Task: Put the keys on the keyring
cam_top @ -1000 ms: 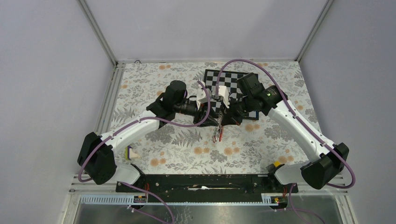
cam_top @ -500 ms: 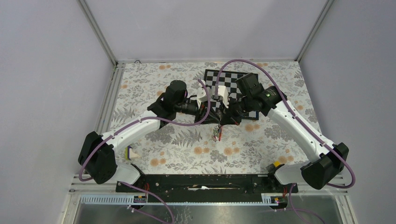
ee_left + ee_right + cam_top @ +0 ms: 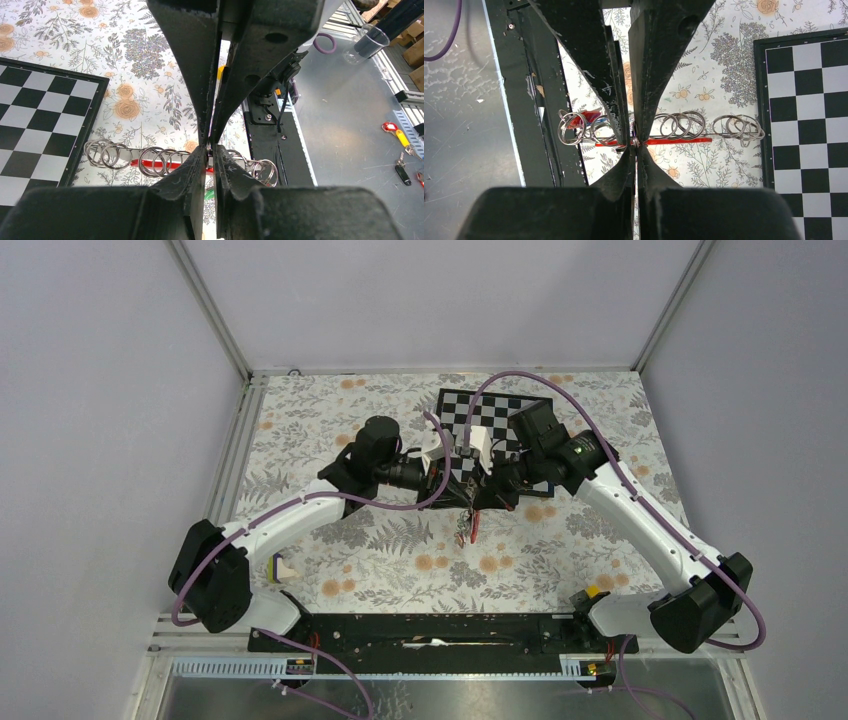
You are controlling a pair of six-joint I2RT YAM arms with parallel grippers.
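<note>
My two grippers meet tip to tip above the table's middle, at the chessboard's near edge. A thin metal keyring [image 3: 208, 151] is pinched edge-on between the tips of my left gripper [image 3: 210, 156], whose jaws stand a sliver apart on it. My right gripper [image 3: 635, 145] is shut on the same keyring [image 3: 636, 142] from the opposite side. Behind the tips runs a row of several linked rings [image 3: 679, 125] along a red strip [image 3: 674, 141]. One key's red tag [image 3: 585, 119] shows inside an end ring, and a green tag [image 3: 210, 193] peeks between my left fingers. From above, the bunch [image 3: 463, 526] dangles below both grippers.
The chessboard [image 3: 500, 408] lies at the back centre, partly under the right arm. A yellow-and-white block [image 3: 283, 567] sits near the left arm's base. A black rail [image 3: 430, 628] runs along the near edge. Spare keys [image 3: 400, 138] lie on the grey bench beyond the table.
My left gripper's jaws have narrowed onto the keyring. Both arms have shifted slightly, and the hanging bunch has swung a little.
</note>
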